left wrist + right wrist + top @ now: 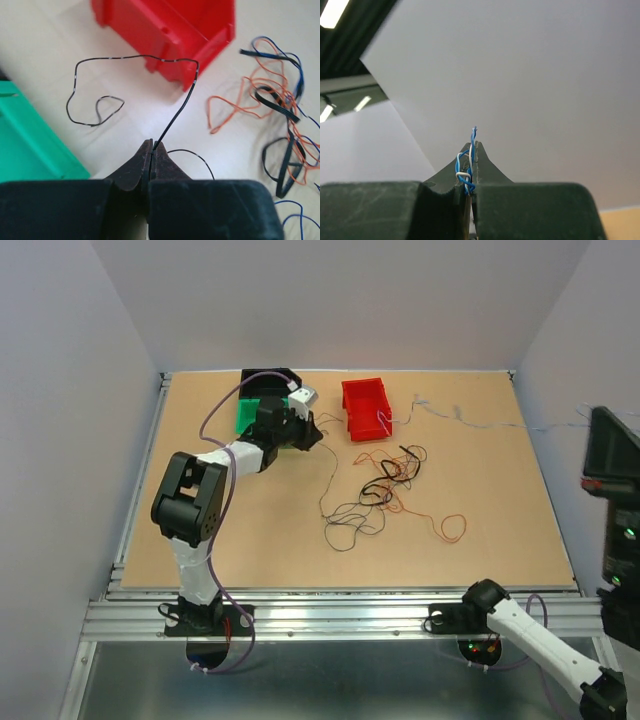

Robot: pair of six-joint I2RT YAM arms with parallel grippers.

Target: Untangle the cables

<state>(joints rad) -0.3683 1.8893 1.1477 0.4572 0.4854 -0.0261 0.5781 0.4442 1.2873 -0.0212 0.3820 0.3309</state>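
Cables (385, 490) on tan tabletop (500, 480), grey walls (340, 300)

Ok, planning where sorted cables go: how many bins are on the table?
3: a black bin at the far edge, a green bin just in front of it, partly behind the left arm, and a red bin to their right.

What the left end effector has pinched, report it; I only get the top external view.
Observer: The left end effector is shut on one thin black cable, gripped partway along its length.
Operator: Now report the right one.
Observer: The right end effector is shut on a blue-and-white twisted cable.
Operator: Say where its camera faces.
Observer: Toward a bare pale wall.
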